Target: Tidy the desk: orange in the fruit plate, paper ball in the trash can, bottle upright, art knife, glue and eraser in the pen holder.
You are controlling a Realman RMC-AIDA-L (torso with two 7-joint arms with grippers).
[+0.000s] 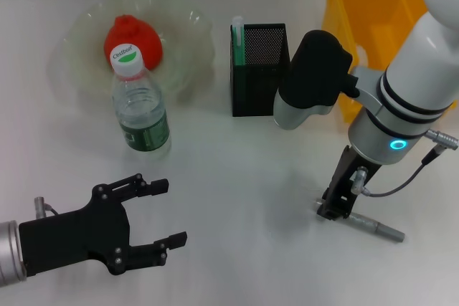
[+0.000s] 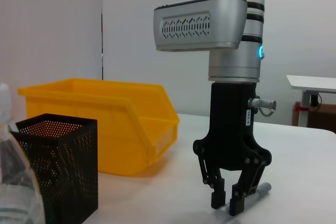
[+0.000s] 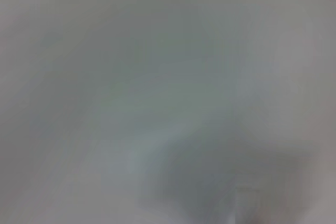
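- Right gripper [image 1: 334,206] is down at the table, well in front of the pen holder [image 1: 259,69], fingers closing round one end of the grey art knife [image 1: 376,228]; whether they truly pinch it, hard to call.
- Left gripper [image 1: 163,213] hovers spread wide and empty, in front of the holder and nearer than the bottle [image 1: 138,105].
- One bottle upright, one orange [image 1: 133,38] in one plate [image 1: 86,55], one yellow can [image 1: 366,12] beside the holder.
- Left wrist view shows the fingers side-on; right wrist view only blur.
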